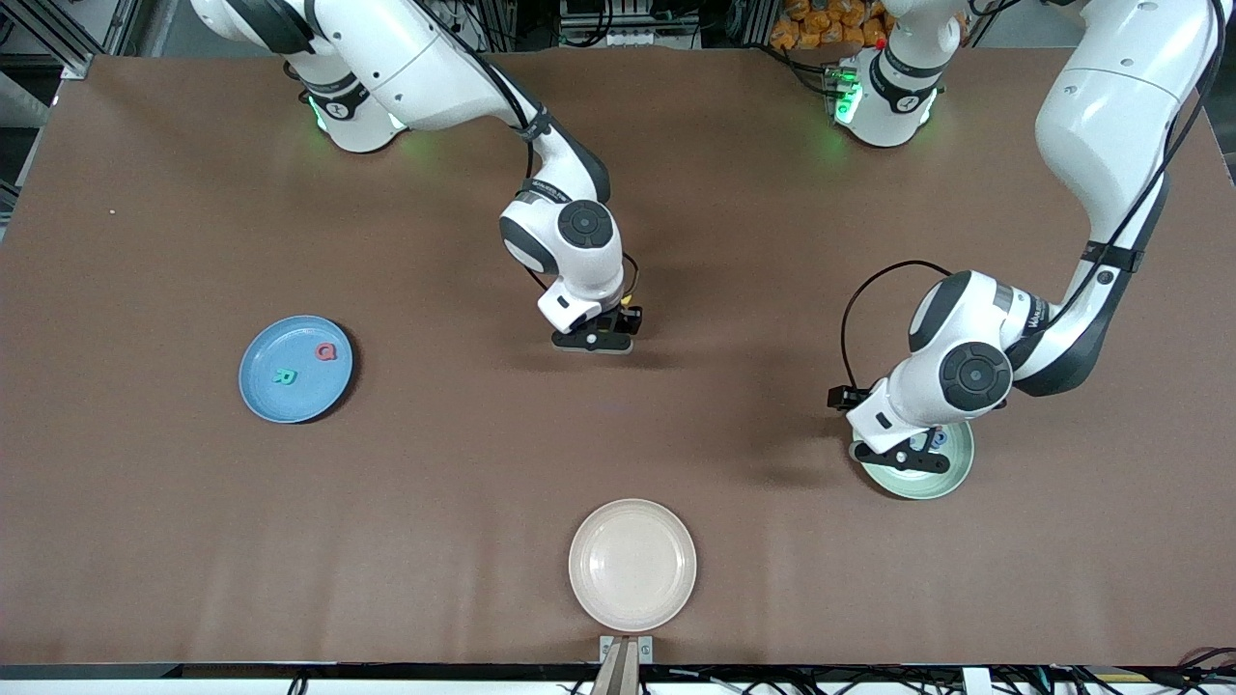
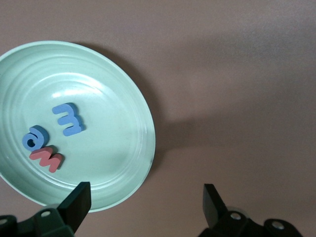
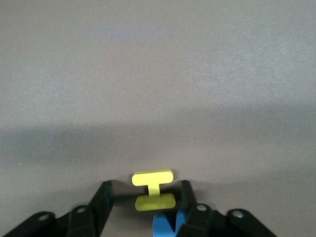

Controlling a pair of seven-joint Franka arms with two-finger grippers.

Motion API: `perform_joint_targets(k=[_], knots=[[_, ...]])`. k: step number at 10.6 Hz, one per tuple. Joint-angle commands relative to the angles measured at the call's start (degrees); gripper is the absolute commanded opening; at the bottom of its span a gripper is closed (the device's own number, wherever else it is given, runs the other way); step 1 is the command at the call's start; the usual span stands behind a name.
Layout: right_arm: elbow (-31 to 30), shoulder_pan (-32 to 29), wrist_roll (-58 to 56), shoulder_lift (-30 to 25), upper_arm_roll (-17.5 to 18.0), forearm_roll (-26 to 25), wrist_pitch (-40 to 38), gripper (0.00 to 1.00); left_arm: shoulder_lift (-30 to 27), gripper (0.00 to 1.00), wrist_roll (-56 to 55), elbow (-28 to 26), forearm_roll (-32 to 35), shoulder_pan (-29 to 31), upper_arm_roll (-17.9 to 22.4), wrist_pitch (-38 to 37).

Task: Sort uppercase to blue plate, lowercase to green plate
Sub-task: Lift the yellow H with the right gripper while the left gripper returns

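Between the right gripper's (image 3: 143, 200) half-open fingers (image 3: 101, 197), low on the brown tabletop (image 1: 145, 193) at twelve o'clock from the cream plate (image 1: 632, 565), lies your yellow foam H (image 3: 153, 190): light, soft, flat. Pinch its crossbar. Left gripper (image 2: 145, 200) waits wide, empty, over the green plate (image 2: 123, 89).

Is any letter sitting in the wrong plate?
Maybe. A blue E-like letter lies in the green plate near the blue a and red w. If it is a capital, it belongs elsewhere.
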Motion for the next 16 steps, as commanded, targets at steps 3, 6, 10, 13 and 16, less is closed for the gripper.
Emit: perform_joint_targets(k=[3,6,10,13,16], knots=[[0.02,0.13,0.08,0.36,0.03,-1.24,0.76,0.46,-0.01,1.00,-0.68,0.00,-0.44,-0.33,0.14,-0.50],[0.02,0.05,-0.01,0.36,0.03,-1.24,0.76,0.38,-0.18,1.00,-3.29,0.09,-0.44,-1.29,0.06,-0.50],[0.11,0.05,-0.01,0.36,0.03,-1.24,0.76,0.28,-0.80,1.00,-10.95,0.18,-0.70,-4.28,-0.29,-1.55],[0.11,-0.13,-1.23,0.27,0.03,-1.15,0.67,0.24,-1.41,1.00,-16.30,-0.26,-1.14,-7.35,-0.91,-4.80],[0.29,-0.65,-1.94,0.01,0.03,-1.15,0.15,0.24,-2.47,1.00,-20.27,-4.20,-1.14,-7.36,-5.03,-5.16]])
